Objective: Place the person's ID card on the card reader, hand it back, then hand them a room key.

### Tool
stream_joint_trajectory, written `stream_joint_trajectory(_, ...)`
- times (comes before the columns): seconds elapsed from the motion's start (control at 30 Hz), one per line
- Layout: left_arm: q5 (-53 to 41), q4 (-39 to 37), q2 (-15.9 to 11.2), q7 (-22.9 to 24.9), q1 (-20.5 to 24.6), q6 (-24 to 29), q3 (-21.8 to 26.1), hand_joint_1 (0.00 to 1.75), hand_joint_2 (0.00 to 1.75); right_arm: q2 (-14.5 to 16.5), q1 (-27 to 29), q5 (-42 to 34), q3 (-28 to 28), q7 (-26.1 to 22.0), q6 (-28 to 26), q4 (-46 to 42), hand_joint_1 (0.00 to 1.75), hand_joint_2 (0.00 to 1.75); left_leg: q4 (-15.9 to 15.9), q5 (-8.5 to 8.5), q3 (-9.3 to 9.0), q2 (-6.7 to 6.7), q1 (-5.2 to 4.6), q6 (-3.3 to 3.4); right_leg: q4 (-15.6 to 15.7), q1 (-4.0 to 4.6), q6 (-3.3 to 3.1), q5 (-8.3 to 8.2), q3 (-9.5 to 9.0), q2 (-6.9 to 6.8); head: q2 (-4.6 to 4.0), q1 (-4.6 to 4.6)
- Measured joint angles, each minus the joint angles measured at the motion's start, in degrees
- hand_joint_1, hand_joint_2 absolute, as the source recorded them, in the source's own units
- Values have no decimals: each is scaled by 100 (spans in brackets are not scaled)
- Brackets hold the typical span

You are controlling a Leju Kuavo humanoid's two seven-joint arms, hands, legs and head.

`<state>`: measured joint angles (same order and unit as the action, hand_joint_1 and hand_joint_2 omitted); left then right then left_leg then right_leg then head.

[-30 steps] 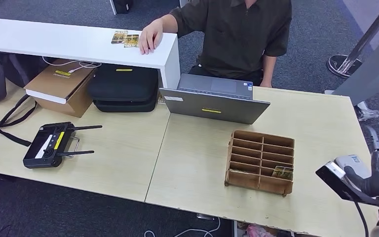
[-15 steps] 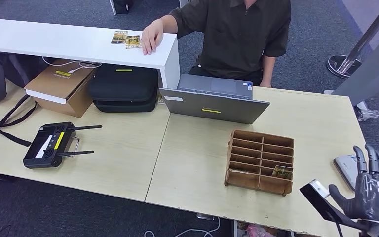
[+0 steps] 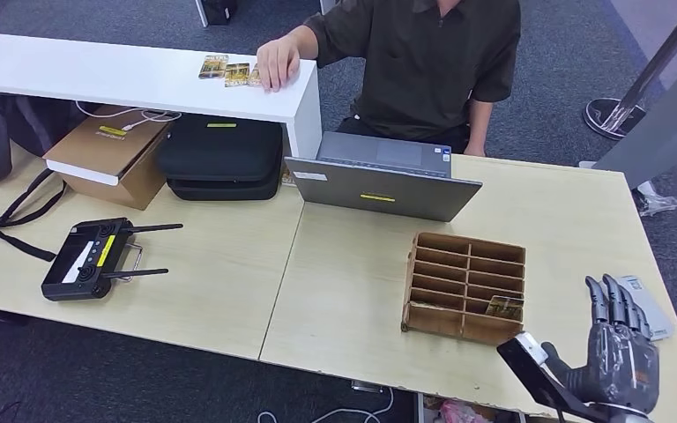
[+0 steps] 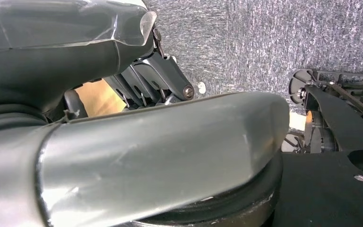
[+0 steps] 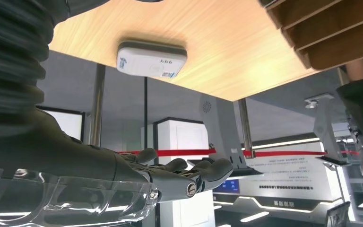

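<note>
My right hand (image 3: 619, 354) hovers over the table's near right corner, fingers spread and holding nothing. The grey card reader (image 3: 650, 306) lies just beyond it by the right edge, and it also appears on the tabletop in the right wrist view (image 5: 151, 59) past my fingers (image 5: 184, 177). A wooden slotted box (image 3: 465, 286) holds one picture card (image 3: 504, 307) in a front slot. Across the white counter (image 3: 97, 75) a person rests a hand (image 3: 278, 62) beside a few small cards (image 3: 225, 70). My left hand (image 4: 160, 142) hangs by the floor with nothing in it.
A grey laptop (image 3: 379, 181) stands between the box and the person. On the left sit a black controller with antennas (image 3: 92, 257), a cardboard box (image 3: 110, 154) and a black case (image 3: 222, 157). A stanchion base (image 3: 613, 115) stands on the carpet at the right.
My right hand has dropped back toward the near table edge and shifted left, uncovering the card reader. The person's hand slid slightly right along the counter, against the cards.
</note>
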<state>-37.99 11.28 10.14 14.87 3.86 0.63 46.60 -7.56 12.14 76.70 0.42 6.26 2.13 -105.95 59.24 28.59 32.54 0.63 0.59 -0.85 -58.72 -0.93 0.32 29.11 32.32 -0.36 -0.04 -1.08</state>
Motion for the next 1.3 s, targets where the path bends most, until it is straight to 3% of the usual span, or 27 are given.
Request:
stream_joint_trajectory(0.73, -89, 0, -2, 13, 15, -3, 39, 0, 0, 727, -4, -117, 748, 226, -207, 353, 0, 175, -1, 0, 1, 0, 0, 0, 0, 0, -1, 1, 0, 0, 1, 1)
stream_joint_trajectory(1.3, -122, 0, -2, 67, 50, 4, 68, 0, 0, 1004, -415, -103, 1438, -111, -134, 930, 0, 175, -1, -2, 1, -2, 0, -2, -1, 0, -1, 0, -1, 2, 0, 1)
